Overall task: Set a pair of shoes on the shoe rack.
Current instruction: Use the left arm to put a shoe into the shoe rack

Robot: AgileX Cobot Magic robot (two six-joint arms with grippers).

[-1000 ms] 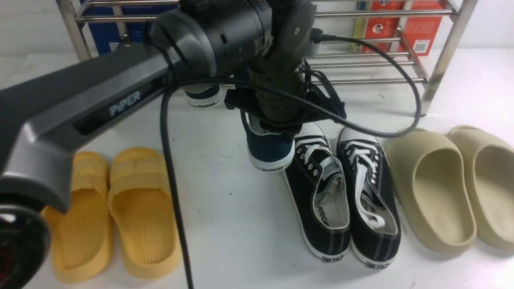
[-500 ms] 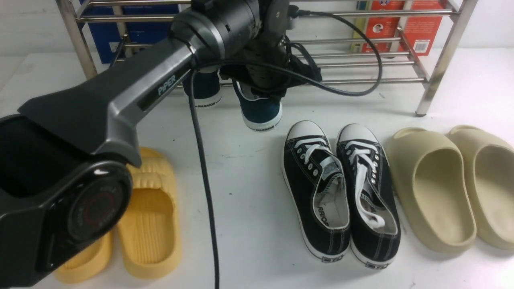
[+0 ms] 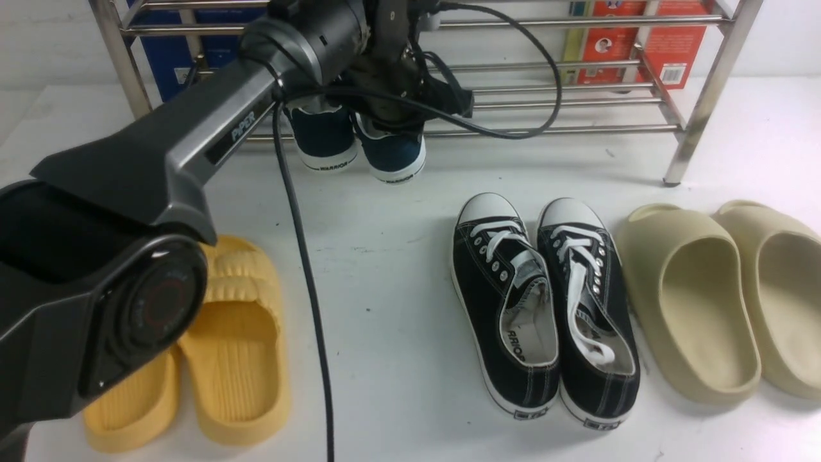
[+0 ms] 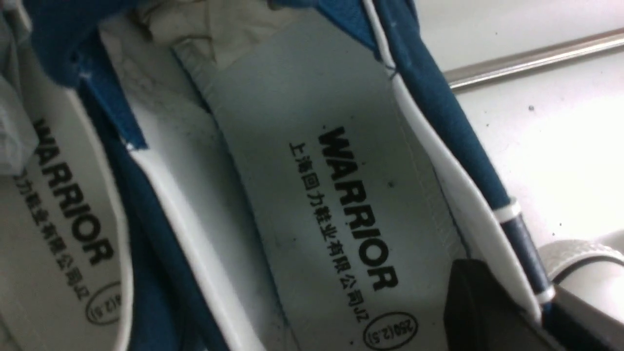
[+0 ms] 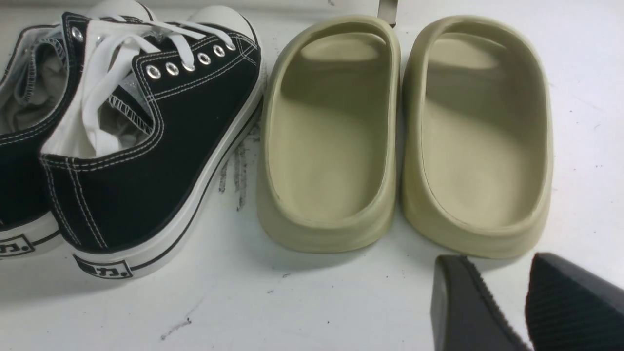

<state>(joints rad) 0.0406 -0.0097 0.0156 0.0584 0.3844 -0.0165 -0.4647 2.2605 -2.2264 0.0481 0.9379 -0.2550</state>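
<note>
Two navy slip-on shoes stand side by side at the front of the silver shoe rack's (image 3: 577,102) lowest tier, heels toward me: one (image 3: 324,144) on the left, the other (image 3: 394,154) to its right. My left gripper (image 4: 512,287) is shut on the right shoe's side wall, one finger (image 4: 468,307) inside on the "WARRIOR" insole (image 4: 341,195), the other outside. In the front view the left wrist hides the jaws. A rack tube (image 4: 536,56) shows beside the shoe. My right gripper (image 5: 507,302) is open and empty, low over the table near the beige slides.
Black lace-up sneakers (image 3: 545,301) stand in the middle of the table, beige slides (image 3: 718,295) at the right, yellow slides (image 3: 231,340) at the left under my left arm. A blue box (image 3: 211,48) and red box (image 3: 667,38) stand behind the rack.
My left arm has carried the navy shoe away from me and to the left, from beside the black sneakers to the rack, next to the other navy shoe.
</note>
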